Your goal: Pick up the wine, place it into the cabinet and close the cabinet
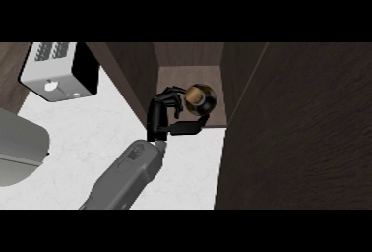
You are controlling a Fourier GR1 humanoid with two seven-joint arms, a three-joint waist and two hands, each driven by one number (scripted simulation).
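The hand (163,115) has its fingers curled around the wine (198,98), which sits just past its fingertips, inside the open cabinet (187,74). The bottle looks almost put away. Letting go and shutting the door (305,133), right of the hand, are still left.

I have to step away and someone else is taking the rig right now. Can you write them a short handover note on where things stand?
Hands: only one hand shows, on a forearm rising from the lower edge; which hand it is cannot be told from this view. Its fingers are curled round the wine bottle. No other hand is in view.

Things: the bottle is held inside the open cabinet, over its shelf. The cabinet door stands open at the right. A toaster sits on the counter at upper left.

Done: bottle picked up and brought into the cabinet.

Left: let go, pull the hand out, close the door.
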